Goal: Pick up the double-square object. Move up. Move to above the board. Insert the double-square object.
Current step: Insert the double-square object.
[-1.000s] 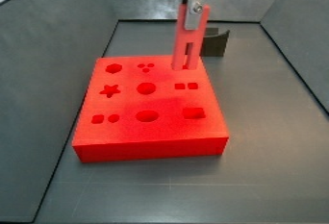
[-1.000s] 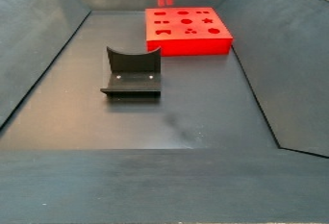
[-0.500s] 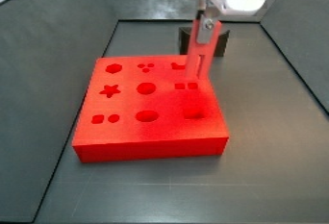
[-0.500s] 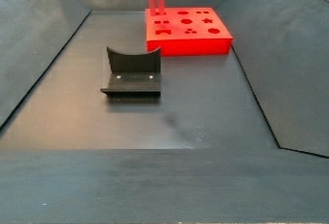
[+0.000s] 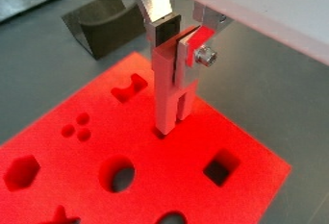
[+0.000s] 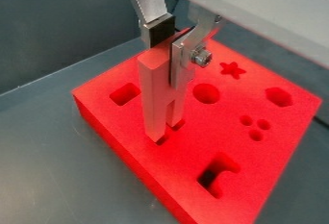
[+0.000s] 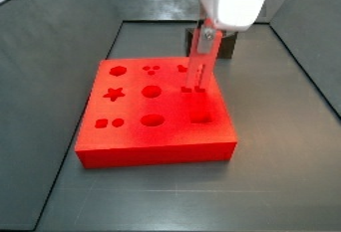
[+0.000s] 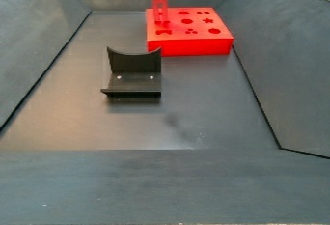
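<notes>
1. Table (image 8: 180, 123): dark grey, bounded by grey walls in the side views.
2. Board (image 7: 134, 116): bright red slab at the centre of a side view, lying flat on the table; star, circle, square and hexagon recesses across the top face.
3. Fixture (image 8: 131, 72): dark bracket left of centre in a side view, well apart from the board.
4. Gripper (image 5: 176, 37): above the board's upper right part, fingers (image 6: 154, 21) closed on the top of the double-square object.
5. Double-square object (image 5: 171, 88): slim salmon bar, upright, lower end meeting the board's top face in both wrist views.
</notes>
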Controlling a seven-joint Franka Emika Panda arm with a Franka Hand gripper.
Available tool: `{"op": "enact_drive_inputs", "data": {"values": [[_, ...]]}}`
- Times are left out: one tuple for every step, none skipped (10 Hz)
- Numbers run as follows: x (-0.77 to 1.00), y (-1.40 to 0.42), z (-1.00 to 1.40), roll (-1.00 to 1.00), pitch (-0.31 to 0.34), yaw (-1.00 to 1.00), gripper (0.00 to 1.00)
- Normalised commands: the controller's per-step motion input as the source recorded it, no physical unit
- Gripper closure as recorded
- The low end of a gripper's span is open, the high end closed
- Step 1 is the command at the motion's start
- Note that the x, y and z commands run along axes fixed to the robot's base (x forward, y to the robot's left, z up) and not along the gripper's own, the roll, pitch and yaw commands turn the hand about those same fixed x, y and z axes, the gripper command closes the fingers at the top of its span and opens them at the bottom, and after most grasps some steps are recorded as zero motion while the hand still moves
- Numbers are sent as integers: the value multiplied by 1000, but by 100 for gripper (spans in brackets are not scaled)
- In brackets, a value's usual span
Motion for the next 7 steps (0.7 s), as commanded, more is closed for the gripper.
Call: {"op": "enact_drive_inputs", "data": {"values": [[0, -231, -491, 51, -139, 0, 100], [140, -97, -577, 23, -111, 0, 100], [60, 117, -471, 9, -44, 0, 100], [-143, 126, -397, 41, -13, -34, 100], [-111, 0, -391, 19, -3, -60, 100], [-169, 17, -166, 0, 0, -37, 100], [-320, 189, -126, 0, 0, -23, 100]]}}
